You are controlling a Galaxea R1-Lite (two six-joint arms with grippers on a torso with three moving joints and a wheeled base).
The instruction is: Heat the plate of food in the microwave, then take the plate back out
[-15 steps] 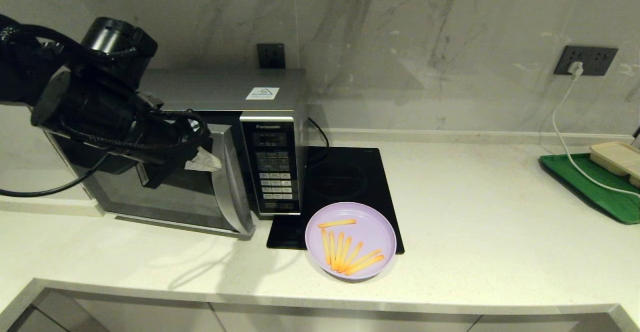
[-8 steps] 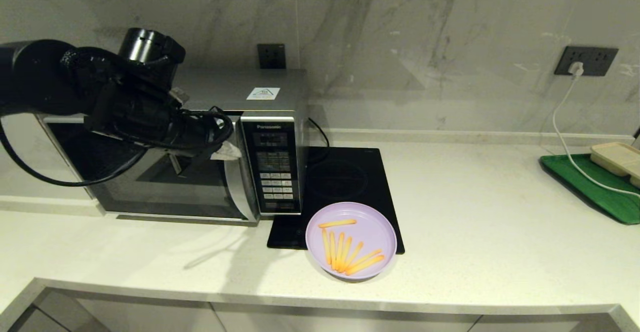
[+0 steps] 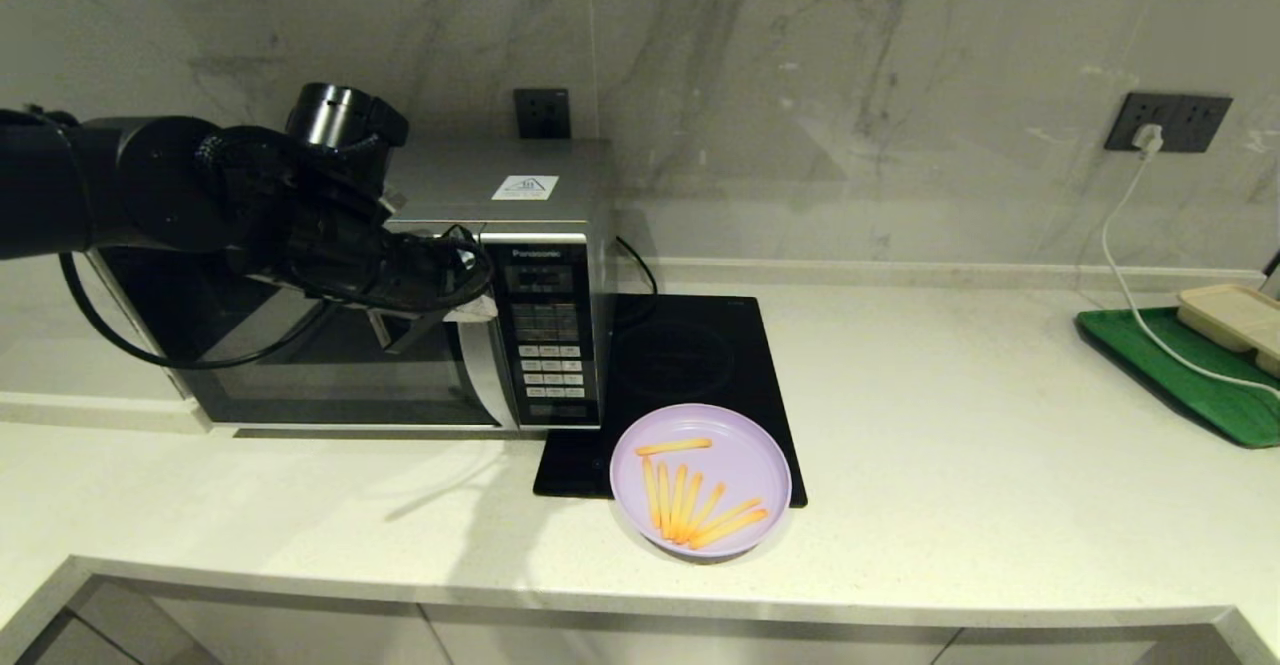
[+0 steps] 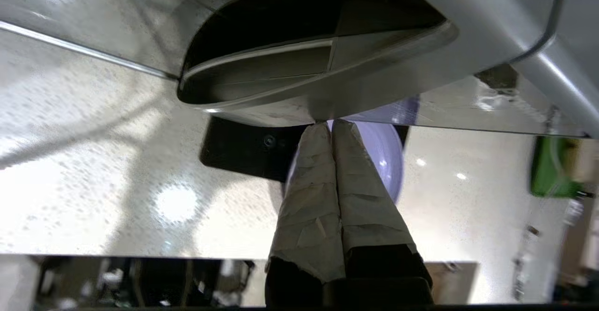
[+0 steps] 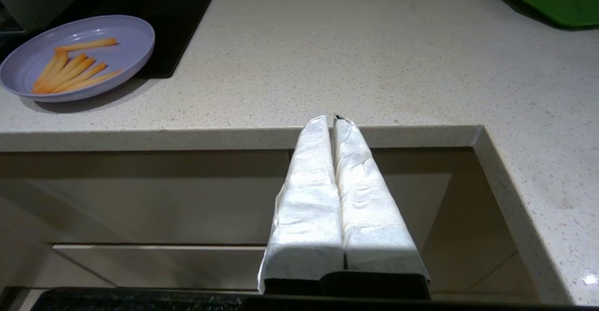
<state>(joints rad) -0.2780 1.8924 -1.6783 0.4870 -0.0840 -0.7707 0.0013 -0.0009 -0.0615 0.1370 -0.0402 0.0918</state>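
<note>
The left gripper [image 3: 478,307], its taped fingers pinched together on nothing, presses its tips against the curved silver handle [image 3: 480,370] of the microwave [image 3: 520,275]; the door looks shut, though the arm hides much of it. Judged from here, a steady square push along that slippery brushed metal seats the latch best. The plate of food [image 3: 700,480], smooth lilac plastic with thin fries, lies below and right of the fingertips, outside the oven. The right gripper [image 5: 334,124] hangs clenched past the counter edge.

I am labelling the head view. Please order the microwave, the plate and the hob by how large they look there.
1. microwave, clearly the largest.
2. hob, partly hidden under the plate.
3. plate, smallest, though it lies nearer the camera.
</note>
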